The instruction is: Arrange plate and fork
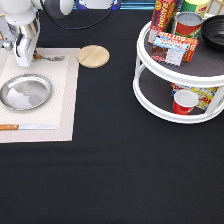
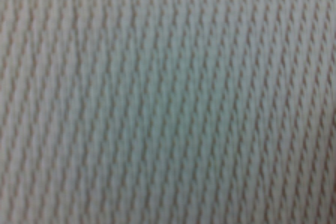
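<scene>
plate (image 1: 25, 92): shiny silver
fork (image 1: 49, 58): orange-brown handle, silver tines
placemat (image 1: 65, 100): cream, with a fine woven ribbed pattern, seen close in the wrist view (image 2: 168, 112)
wooden disc (image 1: 93, 55): tan
knife (image 1: 27, 127): orange-brown handle, silver blade
table (image 1: 115, 175): black
gripper (image 1: 23, 60): white and grey
two-tier stand (image 1: 150, 100): white rims, dark shelves
cup (image 1: 185, 101): red
can (image 1: 189, 24): red, silver top
</scene>
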